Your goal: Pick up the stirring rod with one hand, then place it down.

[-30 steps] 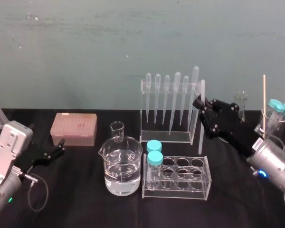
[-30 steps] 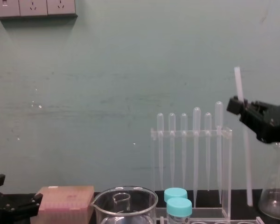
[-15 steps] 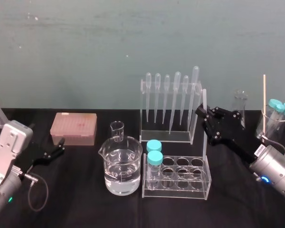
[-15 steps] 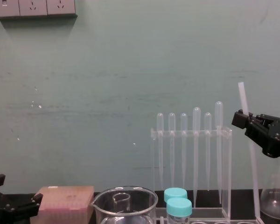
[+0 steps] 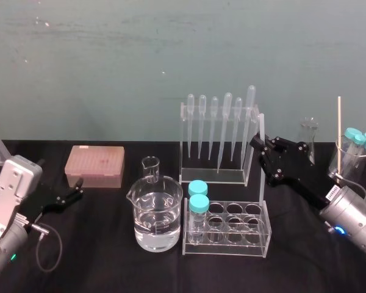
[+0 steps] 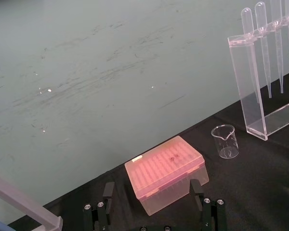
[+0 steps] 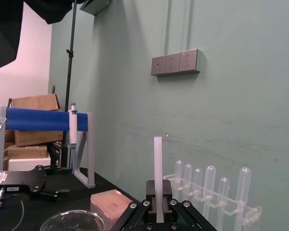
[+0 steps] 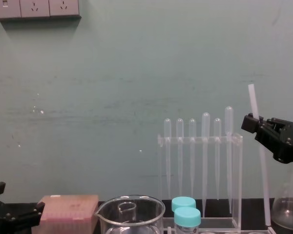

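The stirring rod is a thin translucent-white stick held nearly upright between the pipette stand and the test tube rack. My right gripper is shut on its upper part. In the chest view the stirring rod hangs down from the right gripper, and its lower end reaches the rack's right corner. I cannot tell whether that end touches anything. The right wrist view has the rod rising straight out of the closed right gripper. My left gripper rests low at the left, open and holding nothing, facing the pink box.
A water-filled beaker and a small beaker stand left of the clear test tube rack, which holds two blue-capped tubes. The pipette stand is behind it. A flask and a beaker with a wooden stick stand at the right.
My right gripper has come down and slightly nearer with the rod over the last second, then almost stopped. The left arm has not moved.
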Controlling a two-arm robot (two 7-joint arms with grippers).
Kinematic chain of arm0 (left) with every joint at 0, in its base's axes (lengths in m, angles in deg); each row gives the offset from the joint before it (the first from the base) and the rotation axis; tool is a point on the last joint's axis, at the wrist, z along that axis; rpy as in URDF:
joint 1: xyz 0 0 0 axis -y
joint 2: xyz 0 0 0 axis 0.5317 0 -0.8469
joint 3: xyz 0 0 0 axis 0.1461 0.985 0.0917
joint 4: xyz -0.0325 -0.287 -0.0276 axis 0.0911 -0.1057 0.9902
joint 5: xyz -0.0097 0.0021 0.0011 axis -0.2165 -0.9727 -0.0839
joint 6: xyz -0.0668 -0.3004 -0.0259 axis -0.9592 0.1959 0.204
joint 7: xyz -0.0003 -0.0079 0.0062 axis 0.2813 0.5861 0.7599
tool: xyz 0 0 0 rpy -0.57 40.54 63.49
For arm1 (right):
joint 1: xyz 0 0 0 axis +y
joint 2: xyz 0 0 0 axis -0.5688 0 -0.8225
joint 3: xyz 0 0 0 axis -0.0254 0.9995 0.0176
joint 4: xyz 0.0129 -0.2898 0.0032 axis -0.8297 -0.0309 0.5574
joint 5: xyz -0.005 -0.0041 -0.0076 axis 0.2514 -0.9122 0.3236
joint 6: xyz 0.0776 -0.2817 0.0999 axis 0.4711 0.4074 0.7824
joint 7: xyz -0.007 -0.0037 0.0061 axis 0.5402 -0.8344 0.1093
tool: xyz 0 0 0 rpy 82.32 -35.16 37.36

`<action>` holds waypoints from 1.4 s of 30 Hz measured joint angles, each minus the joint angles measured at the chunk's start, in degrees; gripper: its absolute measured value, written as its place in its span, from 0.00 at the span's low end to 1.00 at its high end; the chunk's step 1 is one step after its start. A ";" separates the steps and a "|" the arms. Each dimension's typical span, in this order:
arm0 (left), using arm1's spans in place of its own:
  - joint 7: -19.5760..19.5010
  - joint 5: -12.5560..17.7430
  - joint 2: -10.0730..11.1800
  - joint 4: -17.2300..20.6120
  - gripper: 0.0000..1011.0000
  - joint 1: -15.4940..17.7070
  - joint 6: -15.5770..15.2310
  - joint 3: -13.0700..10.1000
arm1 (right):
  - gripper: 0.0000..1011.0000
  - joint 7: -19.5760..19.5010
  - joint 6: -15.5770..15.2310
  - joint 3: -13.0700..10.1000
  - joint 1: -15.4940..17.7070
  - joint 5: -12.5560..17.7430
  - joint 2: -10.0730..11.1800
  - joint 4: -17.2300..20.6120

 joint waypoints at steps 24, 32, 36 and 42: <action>0.00 0.00 0.00 0.00 0.99 0.00 0.00 0.00 | 0.07 0.00 -0.03 0.07 -0.07 0.06 0.00 0.05; 0.00 0.00 0.00 0.00 0.99 0.00 0.00 0.00 | 0.07 0.00 -0.03 0.07 -0.07 0.06 0.00 0.05; 0.00 0.00 0.00 0.00 0.99 0.00 0.00 0.00 | 0.07 0.00 -0.03 0.07 -0.07 0.06 0.00 0.05; 0.00 0.00 0.00 0.00 0.99 0.00 0.00 0.00 | 0.07 0.00 -0.03 0.07 -0.07 0.06 0.00 0.05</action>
